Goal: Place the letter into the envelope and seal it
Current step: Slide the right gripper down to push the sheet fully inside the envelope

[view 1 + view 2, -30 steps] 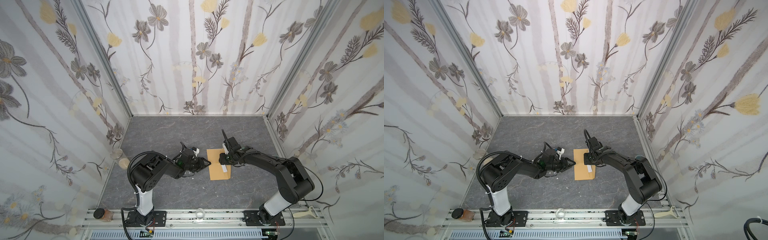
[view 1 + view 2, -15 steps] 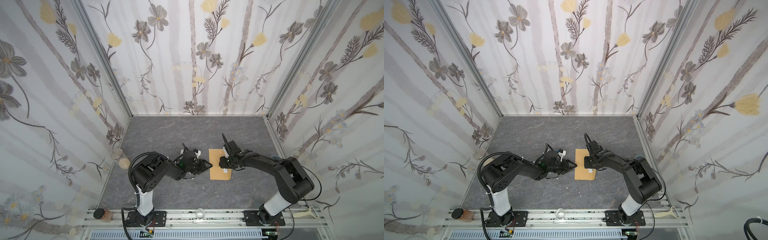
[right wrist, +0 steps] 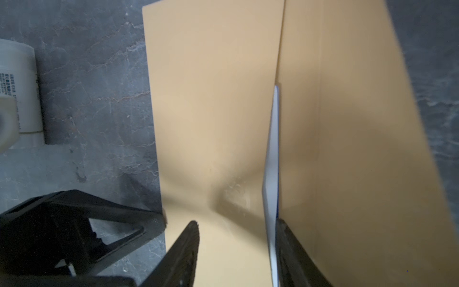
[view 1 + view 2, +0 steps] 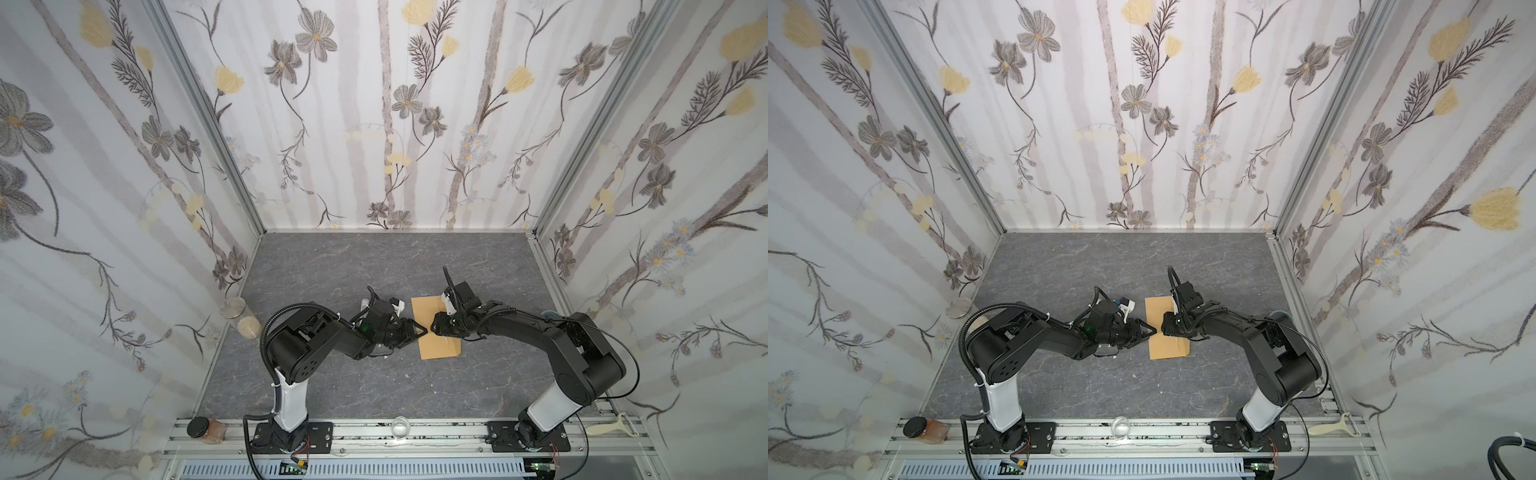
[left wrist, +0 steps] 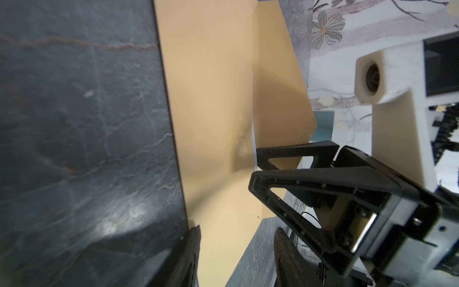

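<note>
The tan envelope (image 4: 439,351) (image 4: 1169,348) lies flat on the grey table in both top views. Its flap (image 5: 278,87) (image 3: 347,124) stands up. A thin white edge of the letter (image 3: 272,161) with a blue border shows at the envelope's mouth; the rest is hidden inside. My right gripper (image 4: 434,327) (image 3: 239,238) is open over the envelope's body, one finger against the letter's edge. My left gripper (image 4: 421,330) (image 5: 238,241) is open at the envelope's left edge, tip to tip with the right gripper.
A white glue stick (image 3: 17,99) lies on the table beside the envelope. Two jars (image 4: 241,318) stand by the left wall. Another jar (image 4: 205,428) and a peeler (image 4: 615,428) rest on the front rail.
My right gripper has slid across the envelope toward the left gripper, and their tips now nearly meet. The left gripper shifted slightly. The envelope has shifted slightly to the left at its back end.
</note>
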Robot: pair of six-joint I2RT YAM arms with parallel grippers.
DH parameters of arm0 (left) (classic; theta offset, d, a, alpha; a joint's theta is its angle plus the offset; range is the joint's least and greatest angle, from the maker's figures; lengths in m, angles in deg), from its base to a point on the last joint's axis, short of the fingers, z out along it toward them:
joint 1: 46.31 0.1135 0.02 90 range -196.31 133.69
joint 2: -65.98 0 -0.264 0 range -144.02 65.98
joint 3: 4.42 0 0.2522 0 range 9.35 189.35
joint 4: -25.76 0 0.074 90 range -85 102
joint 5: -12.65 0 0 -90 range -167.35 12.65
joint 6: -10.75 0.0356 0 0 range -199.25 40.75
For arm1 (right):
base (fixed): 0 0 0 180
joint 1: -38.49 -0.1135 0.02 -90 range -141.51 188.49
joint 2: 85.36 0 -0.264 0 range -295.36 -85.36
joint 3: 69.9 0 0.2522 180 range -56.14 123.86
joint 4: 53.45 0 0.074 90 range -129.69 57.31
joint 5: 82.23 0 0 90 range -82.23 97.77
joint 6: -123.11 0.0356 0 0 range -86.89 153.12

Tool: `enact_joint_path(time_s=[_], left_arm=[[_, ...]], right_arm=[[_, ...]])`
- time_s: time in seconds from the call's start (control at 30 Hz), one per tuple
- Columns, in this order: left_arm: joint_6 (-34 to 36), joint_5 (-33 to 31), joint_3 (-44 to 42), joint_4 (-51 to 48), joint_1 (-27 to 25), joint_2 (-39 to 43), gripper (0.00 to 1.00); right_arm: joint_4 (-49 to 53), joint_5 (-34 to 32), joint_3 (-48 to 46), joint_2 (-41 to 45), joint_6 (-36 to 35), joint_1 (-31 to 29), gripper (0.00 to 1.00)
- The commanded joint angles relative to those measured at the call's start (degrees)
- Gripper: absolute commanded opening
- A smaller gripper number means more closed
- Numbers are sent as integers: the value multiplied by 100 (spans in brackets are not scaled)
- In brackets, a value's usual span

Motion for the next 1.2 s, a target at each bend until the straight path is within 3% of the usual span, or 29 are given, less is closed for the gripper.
enact_joint_path(time_s=[0.0,0.4,0.67,1.17], left_arm=[[-59,31,40,129,-17,-46,51],[-59,-60,73,129,30,-28,51],[-41,-233,-206,69,348,266,51],[-68,-127,136,59,373,-111,51]], right_arm=[[-265,170,8,-44,97,-18,51],[-250,51,-14,13,130,-9,50],[-177,-160,-8,254,207,15,52],[-487,-165,116,-126,345,8,53]])
